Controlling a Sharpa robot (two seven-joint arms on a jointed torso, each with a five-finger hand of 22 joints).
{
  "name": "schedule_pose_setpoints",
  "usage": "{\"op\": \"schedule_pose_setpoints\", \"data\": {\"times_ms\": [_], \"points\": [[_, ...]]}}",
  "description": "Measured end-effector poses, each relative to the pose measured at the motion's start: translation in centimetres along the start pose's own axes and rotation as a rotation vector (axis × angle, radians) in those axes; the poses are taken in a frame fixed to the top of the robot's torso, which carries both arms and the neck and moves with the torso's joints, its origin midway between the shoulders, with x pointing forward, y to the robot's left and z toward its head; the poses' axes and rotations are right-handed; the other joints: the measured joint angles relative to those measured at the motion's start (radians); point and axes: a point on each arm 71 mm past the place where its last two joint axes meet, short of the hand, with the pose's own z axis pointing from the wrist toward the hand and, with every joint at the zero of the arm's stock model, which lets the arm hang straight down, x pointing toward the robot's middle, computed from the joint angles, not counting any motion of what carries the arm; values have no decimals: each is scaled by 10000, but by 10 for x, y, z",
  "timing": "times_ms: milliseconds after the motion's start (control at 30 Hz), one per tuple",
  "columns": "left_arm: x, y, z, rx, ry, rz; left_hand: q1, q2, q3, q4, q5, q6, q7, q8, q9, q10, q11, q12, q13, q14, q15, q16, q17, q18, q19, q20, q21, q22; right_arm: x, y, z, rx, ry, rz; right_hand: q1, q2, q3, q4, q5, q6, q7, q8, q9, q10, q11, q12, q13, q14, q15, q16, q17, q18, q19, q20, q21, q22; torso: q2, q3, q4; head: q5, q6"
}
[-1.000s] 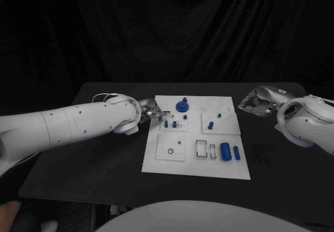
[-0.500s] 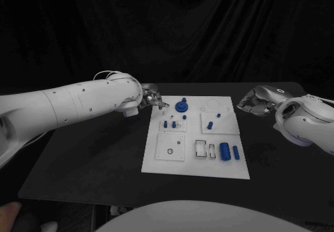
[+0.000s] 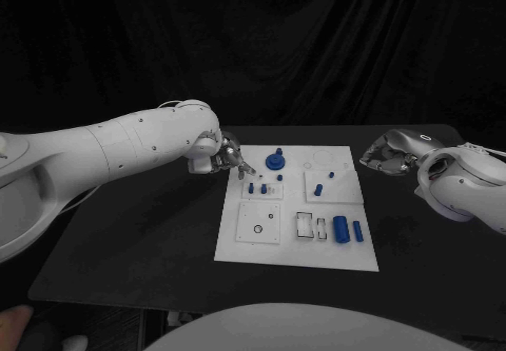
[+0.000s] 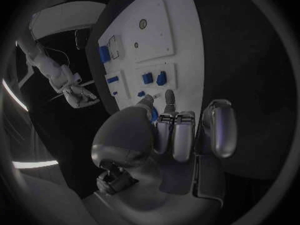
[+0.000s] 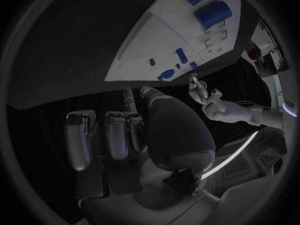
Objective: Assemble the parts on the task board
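The white task board [image 3: 245,252] lies in the middle of the black table. A blue round part with a knob [image 3: 276,161] stands near its far left corner. Two short blue pegs [image 3: 257,188] stand just nearer, with another peg [image 3: 319,190] to their right. A thick blue cylinder [image 3: 341,228] and a thinner one [image 3: 358,232] lie at the near right. My left hand [image 3: 227,161] hovers at the board's far left edge, fingers pointing down toward the two short pegs, with nothing seen in it. My right hand [image 3: 384,157] hangs off the board's far right side, holding nothing.
The board [image 4: 156,30] carries a plate with a round hole [image 3: 259,229] at its near left and two slots [image 3: 306,224] beside the cylinders. Bare black table [image 3: 137,241] lies on both sides of the board. A dark curtain hangs behind.
My left hand has stayed in nearly the same place at the board's far left edge. The right hand has stayed still.
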Motion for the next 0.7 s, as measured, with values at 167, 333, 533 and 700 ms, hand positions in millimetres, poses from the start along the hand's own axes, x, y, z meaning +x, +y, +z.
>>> {"op": "schedule_pose_setpoints", "data": {"times_ms": [167, 333, 533, 700], "points": [[2, -4, 1, -80, 275, 12, 0, 0, 0, 0, 0, 70, 1, 0, -13, 0, 0, 0, 0, 0, 0, 0, -1, 1, 0, 0, 0, 0, 0, -1, 0, 27, -1, 0, 0, 0, 0, 0, 0, 0, 0, 0, 0, 0, 0, 0, 0, 0, 0, 0, 0, -1, 0, 0, 0, 0, 12, -15, -1, 25, 0], [5, -11, 3, -6, 417, 36, -40, 40, 0, 0, 0, 70, 1, -46, -49, 0, 0, 0, 0, 0, 0, 0, -1, 0, 0, -1, 0, 0, 0, 0, 0, 17, 3, 3, 0, 0, 0, 0, -1, 0, 0, 0, 1, 0, 0, 0, -1, 0, 0, 0, 0, 0, 0, 0, 0, -1, 27, -26, 12, -2, 0], [6, -17, 4, 72, 466, 52, 5, 85, 35, -34, 208, 70, 0, -182, -153, 0, 0, 0, 0, 0, 0, 0, -2, 0, -1, -1, 0, 0, 0, 1, 0, 0, 8, 7, 0, 0, 0, 0, -1, 0, 0, 0, 1, 0, 0, 0, -2, 0, 0, 0, 0, -1, 0, 0, 0, -2, 34, -28, 35, -26, 0], [8, -20, 6, 90, 502, 54, 94, 174, 129, -127, 437, 101, -30, -276, -252, 0, -1, 0, 2, 0, -1, 0, -2, 0, -1, -1, 0, 0, 0, 1, 0, -8, 11, 10, 0, 0, 0, 0, -1, 0, 0, 0, 1, 0, 0, 0, -2, 0, 0, 0, 0, 0, 0, 0, 0, -2, 34, -31, 30, -9, 0]]}}
